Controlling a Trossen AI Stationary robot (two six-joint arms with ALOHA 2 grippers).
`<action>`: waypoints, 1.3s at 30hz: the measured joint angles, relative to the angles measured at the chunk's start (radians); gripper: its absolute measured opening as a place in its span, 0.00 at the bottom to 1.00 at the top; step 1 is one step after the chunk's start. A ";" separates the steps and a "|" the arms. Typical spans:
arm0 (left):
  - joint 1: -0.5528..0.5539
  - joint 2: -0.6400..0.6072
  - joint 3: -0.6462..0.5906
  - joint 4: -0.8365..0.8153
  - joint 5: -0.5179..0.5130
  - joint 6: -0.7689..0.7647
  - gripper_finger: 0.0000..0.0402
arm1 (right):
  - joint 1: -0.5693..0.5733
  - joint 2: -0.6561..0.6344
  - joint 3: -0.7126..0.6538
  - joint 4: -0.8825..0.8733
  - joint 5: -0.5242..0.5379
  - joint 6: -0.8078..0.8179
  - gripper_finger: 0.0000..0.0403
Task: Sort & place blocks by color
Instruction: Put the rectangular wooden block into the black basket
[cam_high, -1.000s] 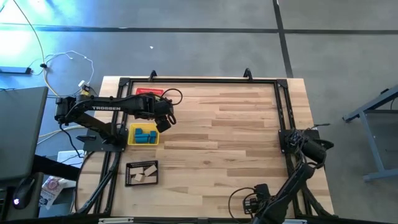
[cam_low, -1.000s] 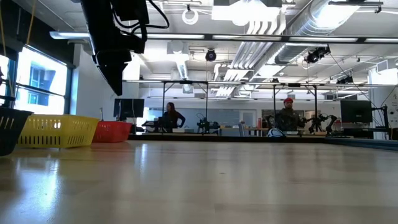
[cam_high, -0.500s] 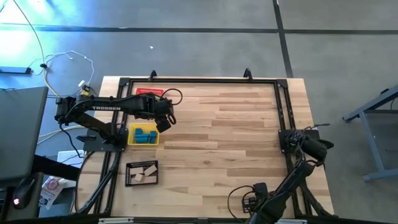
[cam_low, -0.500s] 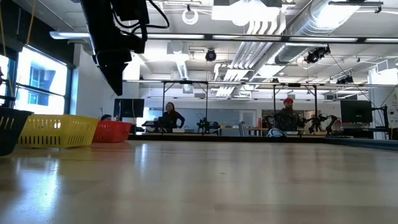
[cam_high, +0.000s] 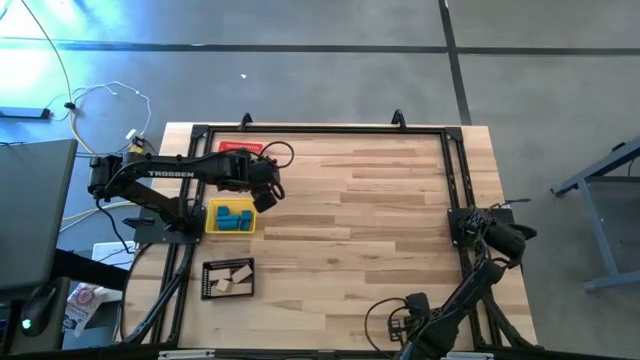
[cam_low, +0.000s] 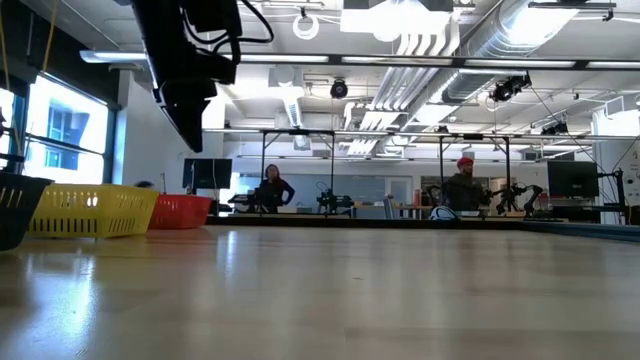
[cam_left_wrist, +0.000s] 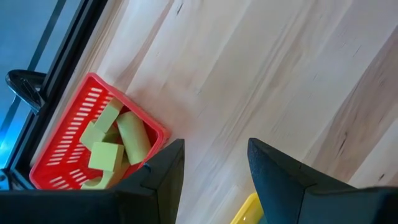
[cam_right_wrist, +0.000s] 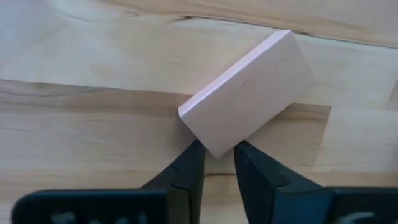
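A pale tan block lies on the wooden table, and my right gripper is shut on its near corner. The right arm reaches to the table's near edge. My left gripper hangs open above bare table beside the red tray, which holds light green blocks. In the high view the left gripper sits between the red tray and the yellow tray. Blue blocks lie in the yellow tray, and tan blocks in the black tray. My right gripper pinches one corner of the tan block between its two fingers. The fingers come steeply from above. The block's broad face is up; whether it is lifted off the table, I cannot tell.
The three trays stand in a row along the table's left side, also seen in the low view as yellow tray, red tray and black tray. A black frame runs round the table. People sit in the room beyond.
My right arm has sunk slightly at the table's near edge. The left arm and the trays have kept still.
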 joint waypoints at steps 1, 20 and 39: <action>0.000 0.000 0.000 0.005 0.000 0.000 0.41 | 0.000 0.000 0.000 -0.001 0.001 -0.006 0.17; 0.000 0.000 0.000 0.019 0.005 -0.001 0.41 | 0.002 0.006 0.046 -0.001 0.058 -0.272 0.13; 0.000 0.000 0.000 0.019 0.017 -0.003 0.41 | 0.001 0.006 0.178 -0.099 0.223 -0.448 0.13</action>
